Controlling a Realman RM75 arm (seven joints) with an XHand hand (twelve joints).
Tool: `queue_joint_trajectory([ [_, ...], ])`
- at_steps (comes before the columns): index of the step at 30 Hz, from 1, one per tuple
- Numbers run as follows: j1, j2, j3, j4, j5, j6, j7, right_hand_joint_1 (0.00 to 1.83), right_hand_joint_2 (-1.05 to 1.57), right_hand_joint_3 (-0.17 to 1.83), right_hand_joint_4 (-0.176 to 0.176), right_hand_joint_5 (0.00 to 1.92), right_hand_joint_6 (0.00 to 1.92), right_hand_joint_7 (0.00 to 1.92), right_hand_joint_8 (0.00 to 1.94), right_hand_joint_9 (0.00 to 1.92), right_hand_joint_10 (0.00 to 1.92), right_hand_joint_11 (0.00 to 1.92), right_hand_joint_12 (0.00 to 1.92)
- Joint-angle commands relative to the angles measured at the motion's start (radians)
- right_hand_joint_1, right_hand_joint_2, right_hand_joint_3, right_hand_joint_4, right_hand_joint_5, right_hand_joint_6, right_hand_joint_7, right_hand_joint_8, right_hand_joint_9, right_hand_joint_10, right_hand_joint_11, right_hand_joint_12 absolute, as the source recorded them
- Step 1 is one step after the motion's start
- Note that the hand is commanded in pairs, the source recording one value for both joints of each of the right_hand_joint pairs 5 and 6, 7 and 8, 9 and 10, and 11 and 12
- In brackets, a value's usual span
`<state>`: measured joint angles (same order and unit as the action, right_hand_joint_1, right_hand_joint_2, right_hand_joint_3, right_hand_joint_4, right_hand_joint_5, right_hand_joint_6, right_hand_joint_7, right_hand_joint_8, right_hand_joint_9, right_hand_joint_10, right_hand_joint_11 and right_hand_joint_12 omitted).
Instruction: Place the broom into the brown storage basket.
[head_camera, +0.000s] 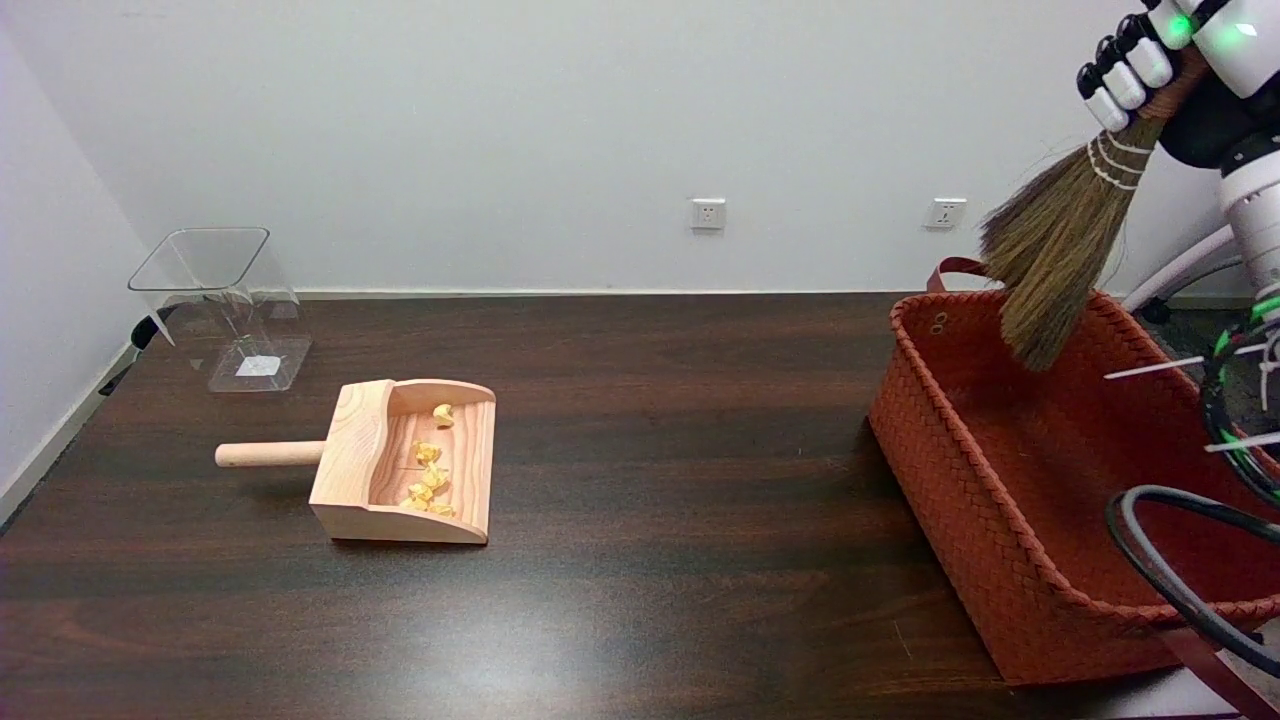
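at about ten o'clock on the dark wooden table (680, 420) a clear plastic container (222, 305) stands near the left wall, its open mouth tipped toward the camera. just beside it, toward eight o'clock, lies a pale wooden dustpan (405, 462) with its round handle pointing to nine o'clock and small yellow scraps (428, 473) scattered in its tray. on the white wall at twelve o'clock sits a socket (707, 213), and a second socket (945, 213) sits further toward one o'clock. at three o'clock the brown storage basket (960, 470) rests on the table's right end, its woven walls open upward. above its far rim hangs the broom (1055, 255), tilted, bristles pointing down toward seven o'clock with their tips dipping below the rim line over the basket's far corner; whether they touch the basket cannot be told. at the two o'clock corner the right hand (1150, 60) has its fingers wrapped tight round the broom's handle just above the white binding.
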<state>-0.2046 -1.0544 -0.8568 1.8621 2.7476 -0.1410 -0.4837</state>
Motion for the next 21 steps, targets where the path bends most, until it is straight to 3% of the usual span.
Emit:
queue_joint_trajectory([
  [1, -0.115, 0.029, 0.025, 0.002, 0.0, -0.109, 0.141, 0.95, 1.57, 0.28, 0.0, 1.92, 1.92, 1.92, 1.92, 1.92, 1.92, 1.92, 1.92],
  [14, -0.099, 0.034, -0.134, -0.005, -0.072, -0.101, 0.103, 0.95, 1.57, 0.3, 0.0, 1.92, 1.92, 1.92, 1.92, 1.92, 1.92, 1.92, 1.92],
  [21, -0.16, 0.002, -0.115, -0.001, -0.099, -0.127, 0.073, 0.95, 1.57, 0.27, 0.0, 1.92, 1.92, 1.92, 1.92, 1.92, 1.92, 1.92, 1.92],
])
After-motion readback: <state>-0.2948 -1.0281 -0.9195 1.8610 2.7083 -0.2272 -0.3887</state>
